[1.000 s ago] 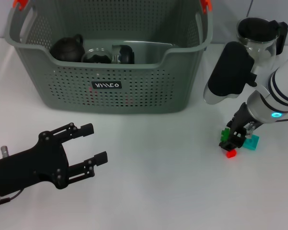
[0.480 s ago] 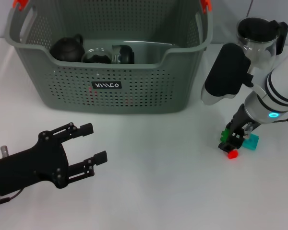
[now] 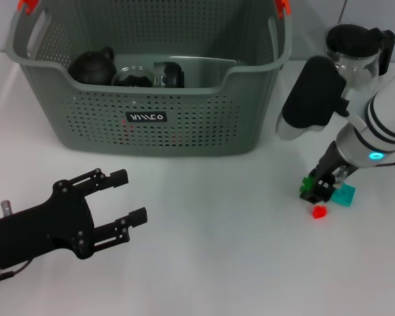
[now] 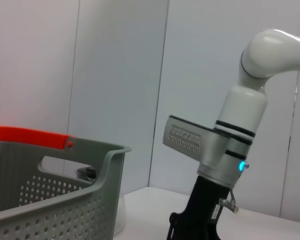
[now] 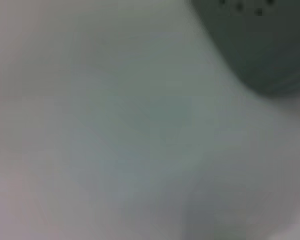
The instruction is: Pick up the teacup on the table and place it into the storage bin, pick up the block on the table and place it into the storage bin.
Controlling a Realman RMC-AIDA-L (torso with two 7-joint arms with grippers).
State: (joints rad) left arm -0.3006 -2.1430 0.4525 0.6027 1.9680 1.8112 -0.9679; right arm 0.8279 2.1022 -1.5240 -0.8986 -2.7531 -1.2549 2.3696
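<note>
- The blocks lie on the white table, to the right of the storage bin and a little nearer to the robot. They are a small green block, a teal block and a tiny red block.
- The right gripper is low over the table, right at the green block, with the teal one just beside it. I cannot tell if its jaws are closed on the green block or only around it, because the black fingers hide that place.
- The red block lies alone, just apart from the gripper, and nothing touches it.
- I judge the blocks to be light, hard plastic with smooth faces. They will not break, but such a small piece can slip or pop out of the jaws. The best hold is on two flat opposite sides, near the middle.
- Inside the bin there are already dark round items, one like a small black teapot and others like cups. I see no teacup left on the table.
- A glass pot with black lid stands behind the right arm, near the bin's right corner. It looks fragile, and the arm's elbow is close to it, so lifting toward the bin needs care.
- The bin's wall is high, so the block must go up over the rim before it is released.
- The left gripper is held above the table at the left front, jaws wide open and holding nothing, well apart from the blocks.
</note>
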